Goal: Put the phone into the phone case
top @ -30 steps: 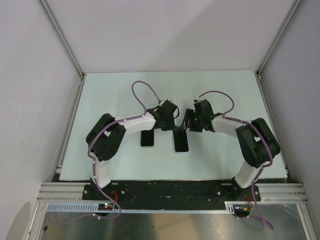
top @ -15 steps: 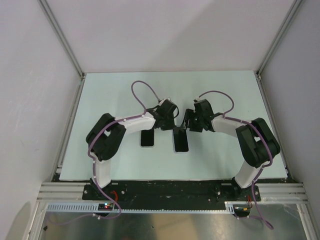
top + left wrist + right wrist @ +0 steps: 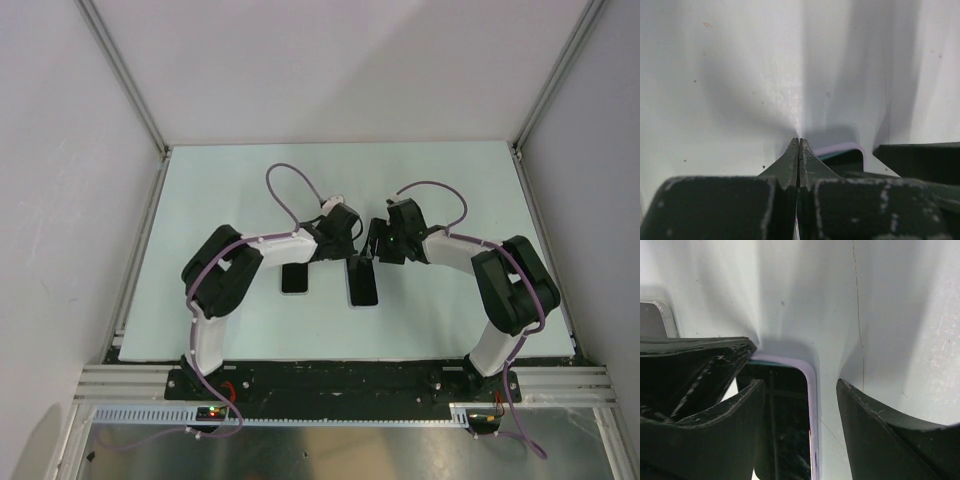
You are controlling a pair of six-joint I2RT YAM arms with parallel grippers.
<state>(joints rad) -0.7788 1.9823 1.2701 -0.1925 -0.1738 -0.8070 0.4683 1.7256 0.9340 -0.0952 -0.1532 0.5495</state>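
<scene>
Phone (image 3: pixel 785 425) is lying screen-up on the table (image 3: pixel 200 200) between the spread fingers of the right gripper (image 3: pixel 799 385), while the left gripper (image 3: pixel 799 142), fingers together, is bearing on its corner and risking skidding it off line with the case (image 3: pixel 295 278).

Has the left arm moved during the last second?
Yes. The left arm shifted right: its elbow now lies closer to the left dark slab, which stayed in place.

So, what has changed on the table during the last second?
The left arm swung its elbow a little toward the right, and its shut left gripper shifted slightly the same way. Nothing was grasped or released. The right arm, the open right gripper, the left dark slab and the right dark slab stayed put.
</scene>
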